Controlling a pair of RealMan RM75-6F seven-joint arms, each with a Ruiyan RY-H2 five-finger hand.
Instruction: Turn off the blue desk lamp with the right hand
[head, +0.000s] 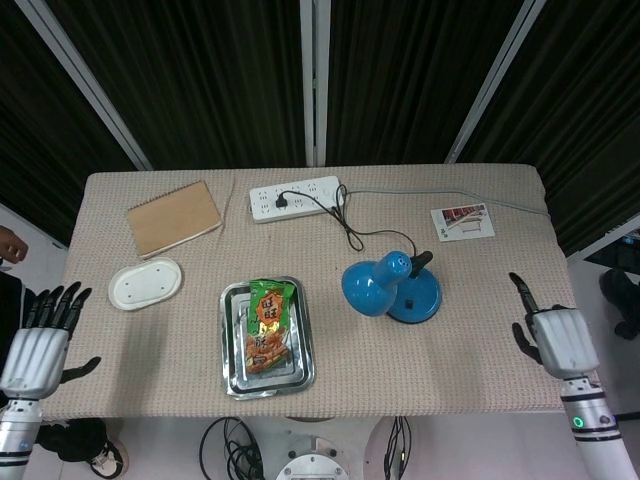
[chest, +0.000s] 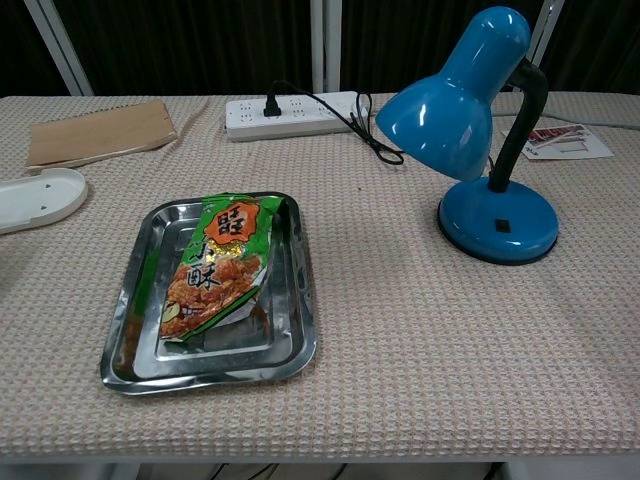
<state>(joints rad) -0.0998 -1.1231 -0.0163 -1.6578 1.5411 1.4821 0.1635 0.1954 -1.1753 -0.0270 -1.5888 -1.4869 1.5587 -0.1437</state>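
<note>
The blue desk lamp (head: 390, 288) stands right of the table's middle, its shade (chest: 455, 100) tilted left over the cloth. Its round base (chest: 498, 222) carries a small dark switch (chest: 502, 226), and no glow shows under the shade. My right hand (head: 555, 340) hovers at the table's right edge, well right of the lamp and touching nothing. One finger (head: 520, 290) points forward while the others are curled in. My left hand (head: 40, 335) hangs off the table's left side with its fingers spread and holds nothing. The chest view shows neither hand.
A white power strip (head: 295, 198) with the lamp's black cord lies at the back. A steel tray (head: 232, 375) holding a green snack packet (head: 268, 325) sits left of the lamp. A brown notebook (head: 174, 217), a white dish (head: 146, 283) and a card (head: 462, 221) also lie on the cloth.
</note>
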